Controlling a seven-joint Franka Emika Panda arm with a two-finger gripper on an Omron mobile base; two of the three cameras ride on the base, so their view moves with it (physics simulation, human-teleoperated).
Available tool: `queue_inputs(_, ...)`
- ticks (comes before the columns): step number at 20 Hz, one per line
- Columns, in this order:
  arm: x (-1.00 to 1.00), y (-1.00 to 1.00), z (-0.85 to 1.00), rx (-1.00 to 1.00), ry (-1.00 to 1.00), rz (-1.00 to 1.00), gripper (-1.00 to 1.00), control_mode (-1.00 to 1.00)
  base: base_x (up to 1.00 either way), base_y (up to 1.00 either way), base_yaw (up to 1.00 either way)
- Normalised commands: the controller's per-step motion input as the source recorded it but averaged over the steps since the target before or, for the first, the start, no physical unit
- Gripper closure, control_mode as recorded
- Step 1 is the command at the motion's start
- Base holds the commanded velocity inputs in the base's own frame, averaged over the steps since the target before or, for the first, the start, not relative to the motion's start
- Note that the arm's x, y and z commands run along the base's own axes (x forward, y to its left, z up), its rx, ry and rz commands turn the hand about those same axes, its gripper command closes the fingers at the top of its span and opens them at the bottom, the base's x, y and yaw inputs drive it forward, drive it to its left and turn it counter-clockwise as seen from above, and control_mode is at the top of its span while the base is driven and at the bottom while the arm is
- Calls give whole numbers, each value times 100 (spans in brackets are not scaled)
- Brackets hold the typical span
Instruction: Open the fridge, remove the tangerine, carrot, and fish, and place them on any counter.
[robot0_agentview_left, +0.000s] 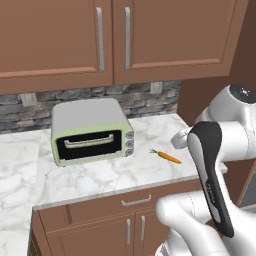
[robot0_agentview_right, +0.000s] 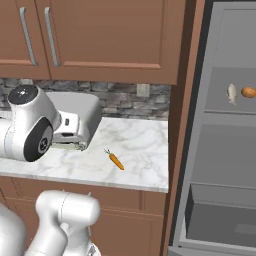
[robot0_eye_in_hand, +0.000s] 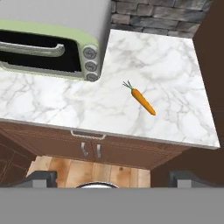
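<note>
The carrot (robot0_agentview_left: 168, 157) (robot0_agentview_right: 116, 160) (robot0_eye_in_hand: 142, 100) lies flat on the white marble counter (robot0_agentview_left: 100, 175) (robot0_agentview_right: 142, 142) (robot0_eye_in_hand: 170, 61), right of the toaster oven, with nothing touching it. To the right the fridge (robot0_agentview_right: 225, 165) stands open, its grey shelves bare to view. On an upper shelf the pale fish (robot0_agentview_right: 231, 93) sits beside the tangerine (robot0_agentview_right: 248, 92). My gripper (robot0_eye_in_hand: 113, 178) hangs above and in front of the counter's edge, looking down at the carrot. Its fingers are wide apart and hold nothing.
A pale-green toaster oven (robot0_agentview_left: 90, 131) (robot0_eye_in_hand: 52, 30) takes up the counter's left part against the stone backsplash. Brown wall cabinets (robot0_agentview_left: 110, 35) hang above, drawers and doors (robot0_eye_in_hand: 87, 146) sit below. A brown side panel (robot0_agentview_right: 182, 125) separates counter from fridge.
</note>
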Motion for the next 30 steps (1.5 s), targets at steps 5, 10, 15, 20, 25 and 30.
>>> queue_inputs(5, -29, -2, 0, 0, 2, 0, -100, -100, 0, 0, 0)
queue_inputs(10, 0, 0, 0, 0, 0, 0, -100, -100, 0, 0, 0)
queue_inputs(15, 0, 0, 0, 0, 0, 0, -100, 100, -30, -4, 0)
queue_inputs(20, 0, 0, 0, 0, 0, 0, -100, 100, -99, -56, -4)
queue_inputs(25, 0, 0, 0, 0, 0, 0, -100, 100, -44, -59, -2)
queue_inputs(30, 0, 0, 0, 0, 0, 0, -100, 100, 24, -80, 0)
